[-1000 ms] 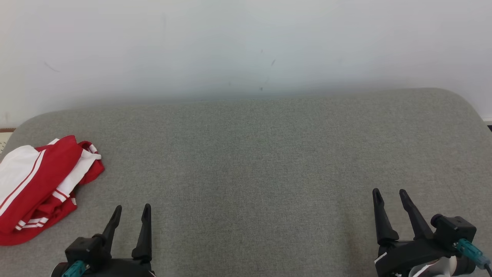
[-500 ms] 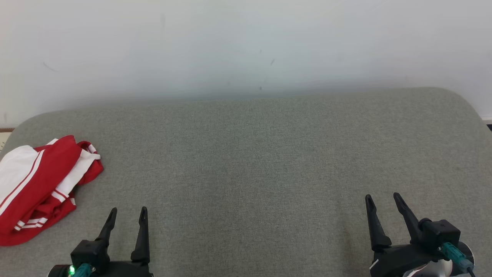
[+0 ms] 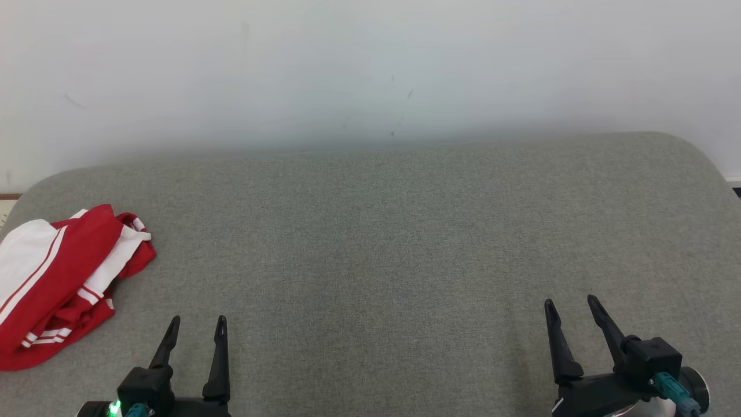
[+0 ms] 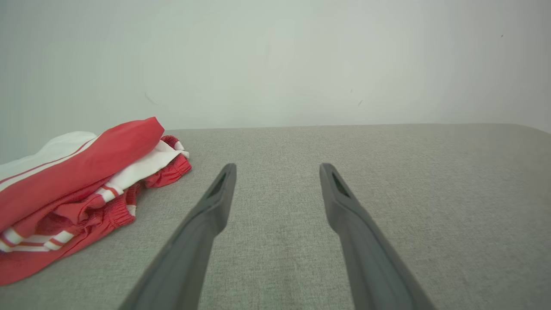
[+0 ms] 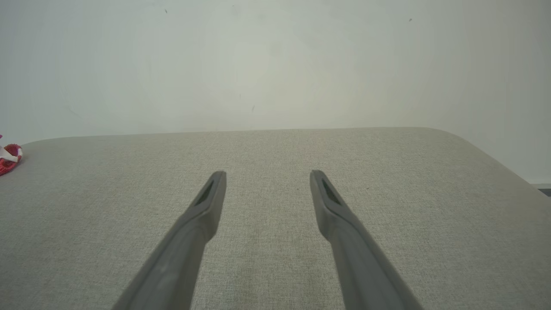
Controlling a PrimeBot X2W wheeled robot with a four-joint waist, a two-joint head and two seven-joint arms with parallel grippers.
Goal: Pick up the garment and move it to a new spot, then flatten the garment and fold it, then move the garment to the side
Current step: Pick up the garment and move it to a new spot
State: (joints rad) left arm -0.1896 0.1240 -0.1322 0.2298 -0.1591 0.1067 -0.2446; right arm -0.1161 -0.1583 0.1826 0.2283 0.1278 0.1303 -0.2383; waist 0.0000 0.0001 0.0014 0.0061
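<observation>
Spreading below a white wall [image 3: 370, 58], a grey surface [image 3: 370, 231] is seen, garment [image 3: 58, 278] heaped at nine o'clock; left gripper [image 3: 198, 319] and right gripper [image 3: 570, 301] are held apart.

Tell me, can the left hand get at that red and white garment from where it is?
Probably yes. The left hand is open, the garment lies just to its left on the grey cushion, and nothing stands between them.

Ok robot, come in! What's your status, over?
Grippers: left gripper open, right gripper open, both empty. Red-and-white garment heaped at grey cushion left edge, untouched. Nothing between it and left gripper. Over.
</observation>
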